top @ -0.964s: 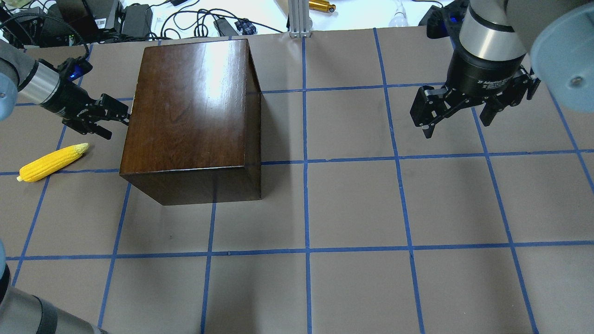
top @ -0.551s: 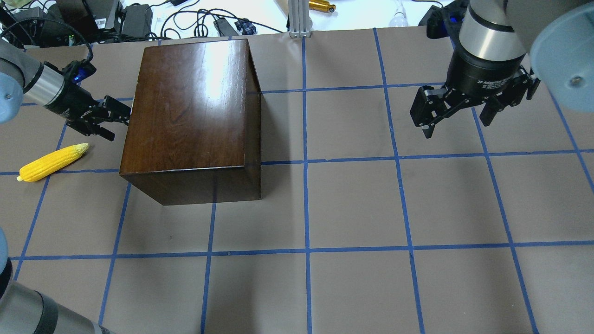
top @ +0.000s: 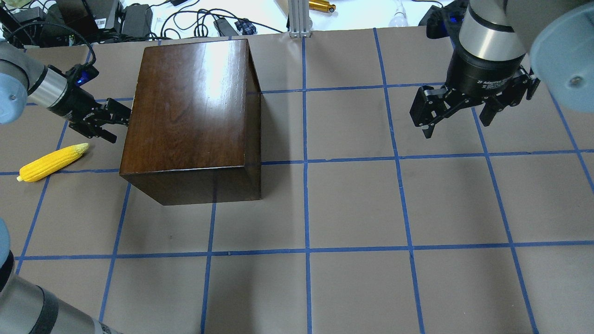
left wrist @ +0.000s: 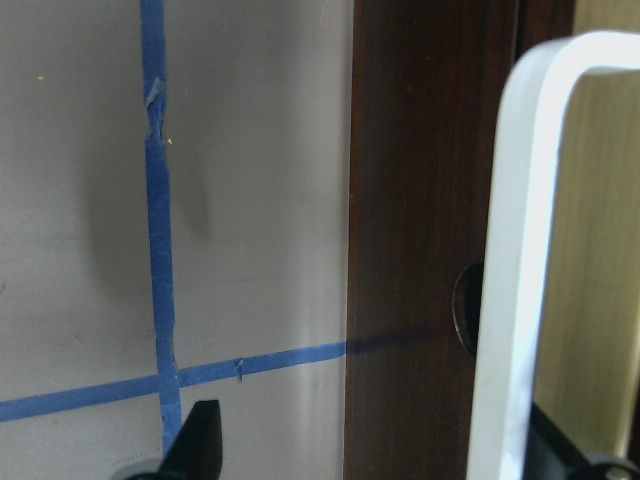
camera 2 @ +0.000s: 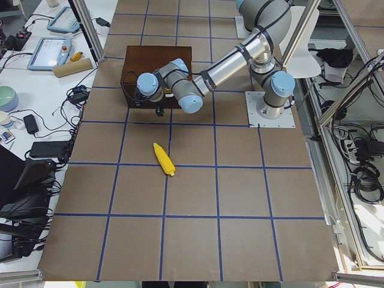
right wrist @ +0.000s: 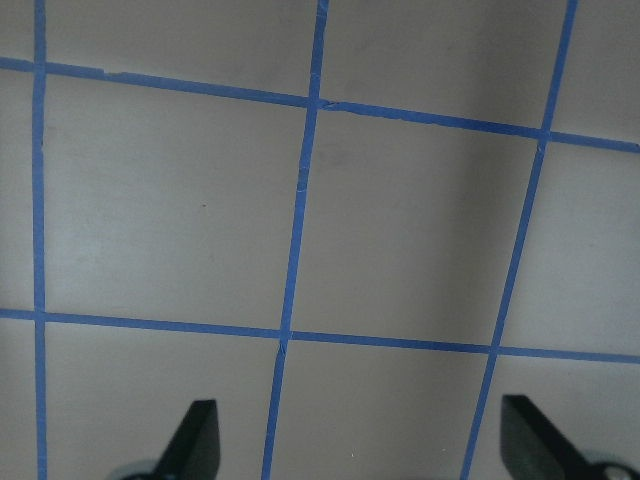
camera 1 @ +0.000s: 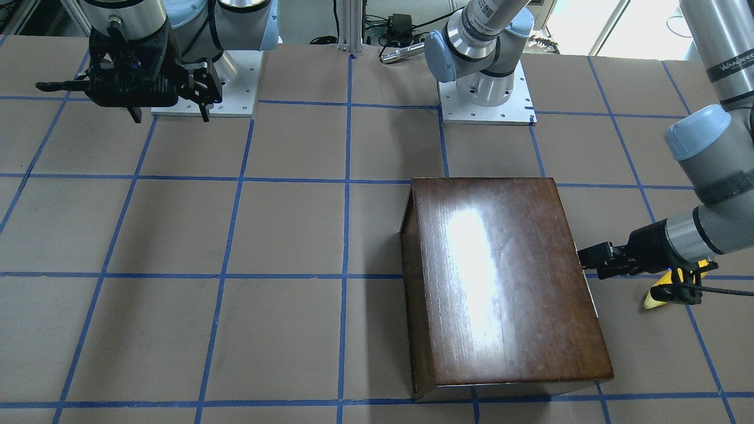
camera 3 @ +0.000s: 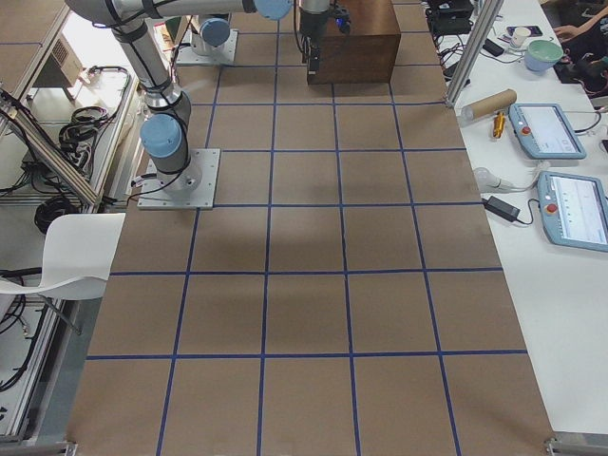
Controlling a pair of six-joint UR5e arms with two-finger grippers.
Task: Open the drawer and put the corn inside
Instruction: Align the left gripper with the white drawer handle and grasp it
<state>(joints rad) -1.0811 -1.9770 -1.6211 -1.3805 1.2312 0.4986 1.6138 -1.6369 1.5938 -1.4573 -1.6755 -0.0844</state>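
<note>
The dark wooden box [top: 190,116] stands left of the table's middle. Its drawer front faces my left arm; no tray sticks out in the overhead view. The left wrist view shows a dark brown panel [left wrist: 430,250], with a dark round knob [left wrist: 466,310] partly hidden behind a white curved bar [left wrist: 520,250]. My left gripper [top: 118,127] is open, right at that face, jaws spanning the panel's edge [left wrist: 380,460]. The yellow corn [top: 53,162] lies on the table beside the left arm, apart from it. My right gripper [top: 457,127] is open and empty above bare table [right wrist: 365,450].
Blue tape lines grid the brown table [top: 352,204]. Cables, power bricks and a metal post [top: 299,18] lie beyond the far edge. In the front-facing view the left arm [camera 1: 677,247] hides most of the corn [camera 1: 652,300].
My left gripper has edged slightly along the box's left face. The box, the corn and the right arm have not moved.
</note>
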